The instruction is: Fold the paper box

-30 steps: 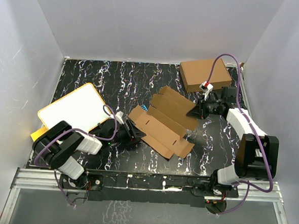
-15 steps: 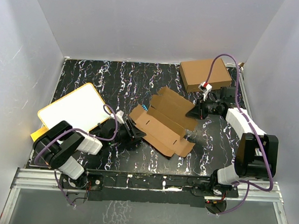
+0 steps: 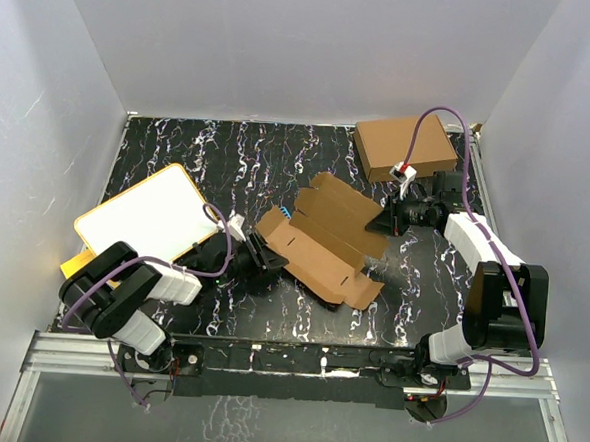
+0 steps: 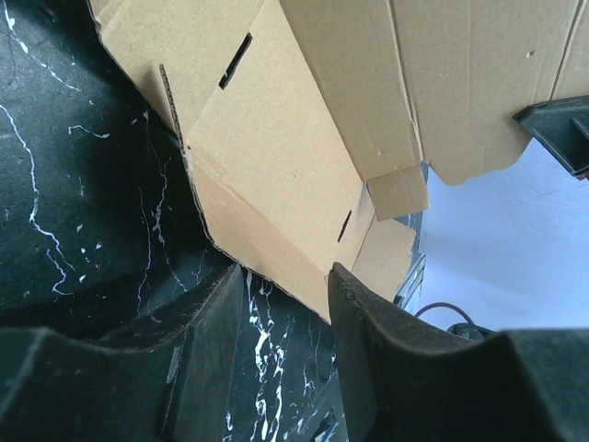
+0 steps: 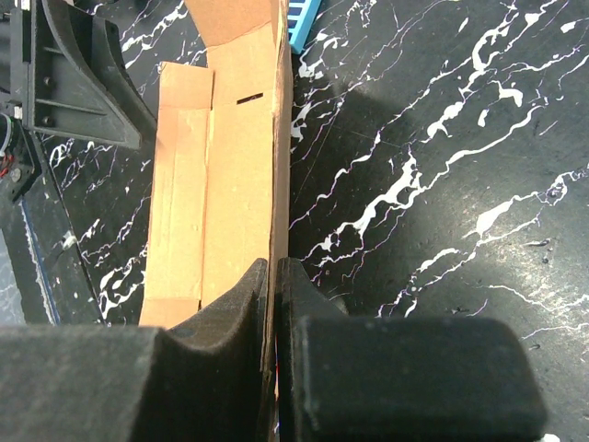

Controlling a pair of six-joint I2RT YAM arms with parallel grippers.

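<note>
Tabletop [image 3: 179, 154]: low arms [image 3: 474, 235] beside paper box [image 3: 324, 245]

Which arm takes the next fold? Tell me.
Left, probably. The left gripper stands open at the left flap of the paper box; the right gripper is shut on its opposite edge, anchoring it.

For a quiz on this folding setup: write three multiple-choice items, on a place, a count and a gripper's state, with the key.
1. The white board lies: A) at the left of the table B) in the far right corner C) in the middle.
2. Brown cardboard things on the table: A) one B) two C) four.
3. The right gripper is: A) wide open B) shut on the paper box C) shut on the white board.
Key: 1 A, it sits at the left in the top view. 2 B, the paper box plus a closed box. 3 B, the wrist view shows it pinching the cardboard's edge.
</note>
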